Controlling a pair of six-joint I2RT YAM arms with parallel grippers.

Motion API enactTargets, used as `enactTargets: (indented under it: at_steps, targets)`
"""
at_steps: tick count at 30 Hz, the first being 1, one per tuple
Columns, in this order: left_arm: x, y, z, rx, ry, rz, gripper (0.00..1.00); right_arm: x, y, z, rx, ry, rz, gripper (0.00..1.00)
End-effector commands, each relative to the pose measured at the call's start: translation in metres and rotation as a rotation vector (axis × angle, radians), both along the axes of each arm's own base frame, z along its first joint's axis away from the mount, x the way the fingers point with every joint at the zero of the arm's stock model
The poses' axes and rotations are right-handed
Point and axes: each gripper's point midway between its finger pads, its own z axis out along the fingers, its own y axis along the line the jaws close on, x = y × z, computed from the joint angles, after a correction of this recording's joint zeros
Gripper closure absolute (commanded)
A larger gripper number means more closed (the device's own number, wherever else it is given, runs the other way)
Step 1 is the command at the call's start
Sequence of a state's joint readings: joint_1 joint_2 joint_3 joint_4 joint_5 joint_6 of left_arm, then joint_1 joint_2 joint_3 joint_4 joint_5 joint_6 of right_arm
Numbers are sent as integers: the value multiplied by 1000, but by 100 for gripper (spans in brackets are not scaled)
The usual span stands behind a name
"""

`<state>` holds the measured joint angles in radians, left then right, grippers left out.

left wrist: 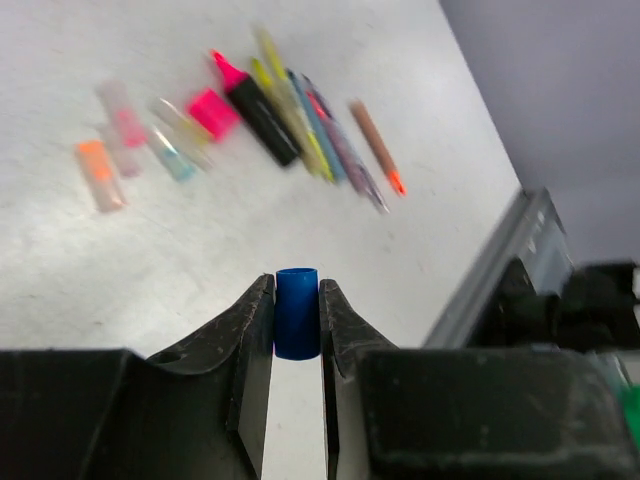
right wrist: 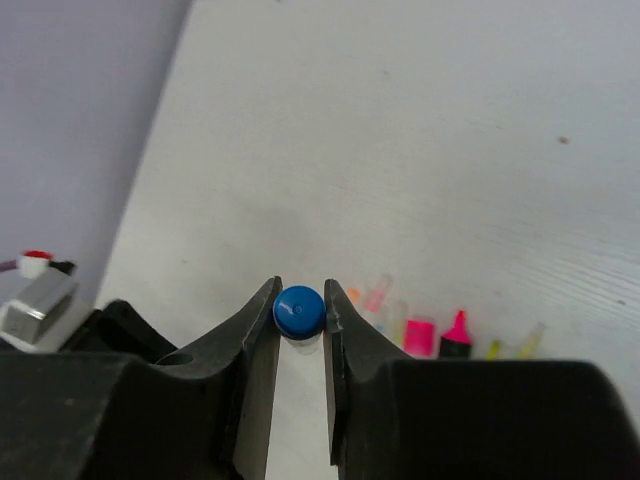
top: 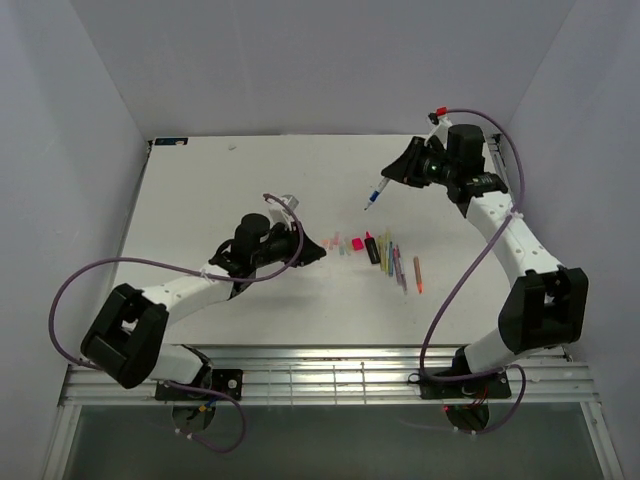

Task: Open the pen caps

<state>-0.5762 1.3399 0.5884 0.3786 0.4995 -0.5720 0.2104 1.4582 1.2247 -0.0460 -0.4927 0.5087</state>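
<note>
The left hand (left wrist: 296,284) is pinching a blue cap (left wrist: 297,322), the right hand (right wrist: 301,286) is gripping a blue pen (right wrist: 299,312); pens (top: 388,255) and loose caps (top: 340,242) are lying between them.

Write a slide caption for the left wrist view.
Left tool clamps a small blue plastic cap over the white table, with blurred pens and loose caps beyond.

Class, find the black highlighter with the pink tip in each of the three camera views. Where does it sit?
Top external: black highlighter mid-table, left end of the pen row.
Left wrist: upper middle, tip pointing up-left.
Right wrist: bottom edge, right of centre.
Shared landmark: the loose pink cap beside it.
</note>
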Motion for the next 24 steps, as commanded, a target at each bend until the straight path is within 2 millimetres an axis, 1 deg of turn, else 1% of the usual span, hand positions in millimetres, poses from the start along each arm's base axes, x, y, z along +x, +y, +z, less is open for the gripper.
enactTargets:
  at_steps: [1, 2, 3, 4, 6, 7, 9, 10, 11, 13, 14, 19, 23, 24]
  targets:
    - [58, 28, -20, 199, 18, 305, 100, -30, -45, -93, -335, 382, -30, 92]
    - [67, 31, -24, 235, 32, 337, 100, -31, -51, -105, -366, 412, -36, 92]
    - [77, 35, -30, 281, 35, 374, 100, -38, -59, -116, -403, 454, -48, 92]
    - [86, 32, -40, 329, 67, 376, 100, -38, -72, -124, -465, 461, -87, 92]
    - [94, 32, -52, 381, 94, 389, 100, -45, -86, -138, -536, 500, -115, 92]
    - [99, 31, -61, 399, 103, 391, 100, -52, -100, -146, -610, 536, -145, 92]
    - [102, 31, -68, 414, 98, 395, 100, -57, -112, -155, -671, 574, -166, 92]
    - [110, 36, -69, 428, 76, 437, 100, -61, -123, -161, -723, 593, -199, 92]
    - [110, 39, -77, 444, 78, 447, 100, -63, -127, -163, -740, 594, -208, 92]
    - [114, 40, -79, 453, 61, 455, 100, -66, -134, -168, -771, 602, -227, 92]
    - [116, 40, -84, 461, 65, 452, 100, -68, -135, -175, -779, 612, -217, 92]
    - [117, 35, -97, 473, 83, 430, 100, -75, -143, -195, -830, 657, -203, 92]
    - [120, 34, -103, 486, 88, 432, 100, -81, -152, -213, -886, 704, -192, 92]
    - [121, 35, -105, 489, 90, 434, 100, -79, -151, -215, -881, 695, -193, 92]
